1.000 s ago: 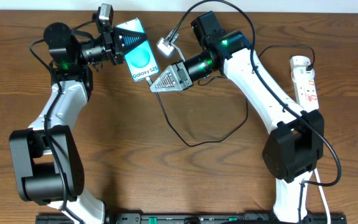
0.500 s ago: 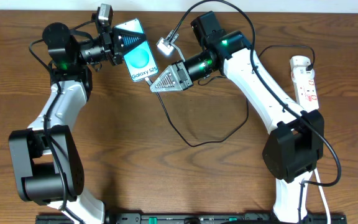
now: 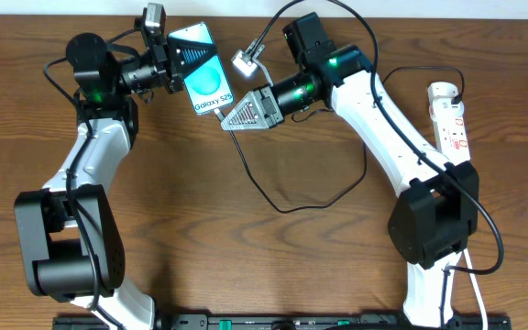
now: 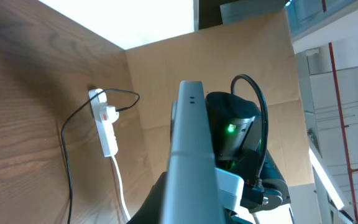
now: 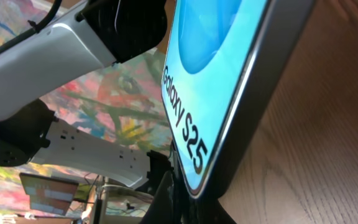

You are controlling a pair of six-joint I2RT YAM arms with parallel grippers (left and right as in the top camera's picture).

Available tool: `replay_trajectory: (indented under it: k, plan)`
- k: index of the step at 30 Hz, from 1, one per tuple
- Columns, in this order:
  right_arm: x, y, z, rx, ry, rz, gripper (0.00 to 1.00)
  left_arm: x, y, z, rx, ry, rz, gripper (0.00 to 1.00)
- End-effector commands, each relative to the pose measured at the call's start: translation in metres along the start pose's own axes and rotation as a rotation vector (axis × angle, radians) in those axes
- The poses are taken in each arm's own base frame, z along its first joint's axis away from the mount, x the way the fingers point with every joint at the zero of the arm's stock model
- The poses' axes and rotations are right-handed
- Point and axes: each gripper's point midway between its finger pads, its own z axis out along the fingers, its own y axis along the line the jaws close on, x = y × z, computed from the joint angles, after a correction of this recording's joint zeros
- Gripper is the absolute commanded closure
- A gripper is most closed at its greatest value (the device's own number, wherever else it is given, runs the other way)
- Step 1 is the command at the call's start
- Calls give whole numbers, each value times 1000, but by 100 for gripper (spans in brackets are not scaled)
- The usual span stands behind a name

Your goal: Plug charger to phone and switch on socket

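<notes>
**Bench** point(image 3: 246, 275): brown wood grain, carrying both arms and the items below.

**Phone** point(image 3: 206, 81): at the far middle of the bench, between the two tools and raised off the wood. Its light blue screen faces up and reads "Galaxy S25". It appears edge-on in the left wrist view point(image 4: 191, 155). In the right wrist view point(image 5: 229, 81) its lower end fills the frame, tilted above the wood.

**Left tool** point(image 3: 189, 60): black fingers clamped on the far end of the phone.

**Right tool** point(image 3: 227, 124): grey fingers drawn narrow, tip just beside the near end of the phone. It appears to grip the end of the charger; the small plug tip itself is hidden.

**Charger** point(image 3: 291, 214): thin black cable running from the right tool's tip, looping toward the near side, then rising to the right.

**Socket** point(image 3: 450, 115): white strip with red marks, far right, well apart from the phone. A black lead enters its far end point(image 4: 104, 124).
</notes>
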Motion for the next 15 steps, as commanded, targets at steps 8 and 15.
replay_trajectory:
  k: [8, 15]
  plan:
    - [-12, 4, -9, 42, -32, 5, 99, 15, -8, 6, 17, 79, 37, 93]
    - [-12, 1, -10, 51, -37, 5, 99, 14, -8, 6, 17, 77, 36, 92]
